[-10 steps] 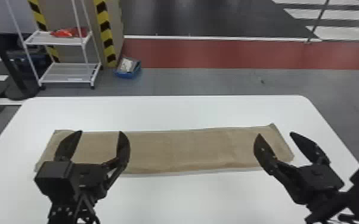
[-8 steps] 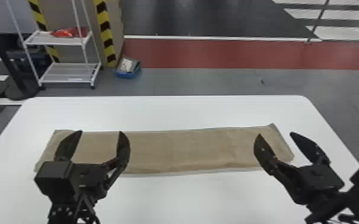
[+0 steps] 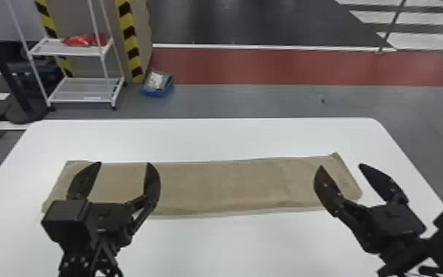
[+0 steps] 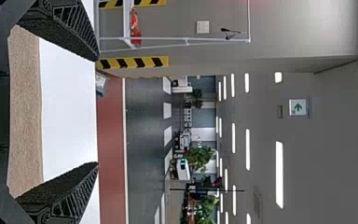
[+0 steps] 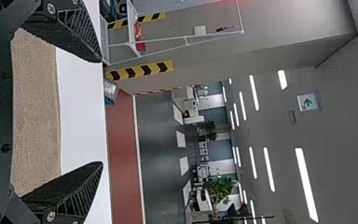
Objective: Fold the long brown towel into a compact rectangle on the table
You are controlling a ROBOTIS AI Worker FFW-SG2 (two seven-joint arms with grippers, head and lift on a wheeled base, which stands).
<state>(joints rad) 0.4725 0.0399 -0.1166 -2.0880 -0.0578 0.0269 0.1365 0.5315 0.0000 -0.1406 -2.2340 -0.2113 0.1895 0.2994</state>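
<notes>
A long brown towel (image 3: pixel 217 184) is lying flat across a white table (image 3: pixel 250 136), stretching from side to side as a narrow strip. Its far right corner is poking out slightly, and its long near edge is running a little unevenly.

The left gripper (image 3: pixel 124 163) is hovering over the towel's left part, its two black fingers spreading wide with nothing between them. The right gripper (image 3: pixel 340 165) is hovering by the towel's right end, also spreading its fingers and holding nothing; in the head view one finger is overlapping the cloth and the other is reaching past the end. Beyond the table, a white rack (image 3: pixel 84 90) is standing on the floor.

The task appears to be waiting at its first lengthwise fold, with neither end being gripped. The next move is probably calling for one gripper to be lowering to a short end, pinching the cloth near the tabletop, then carrying it inward over the strip. Catching only the top layer would be risking a crooked fold, and pulling sideways could be dragging the whole towel along.
</notes>
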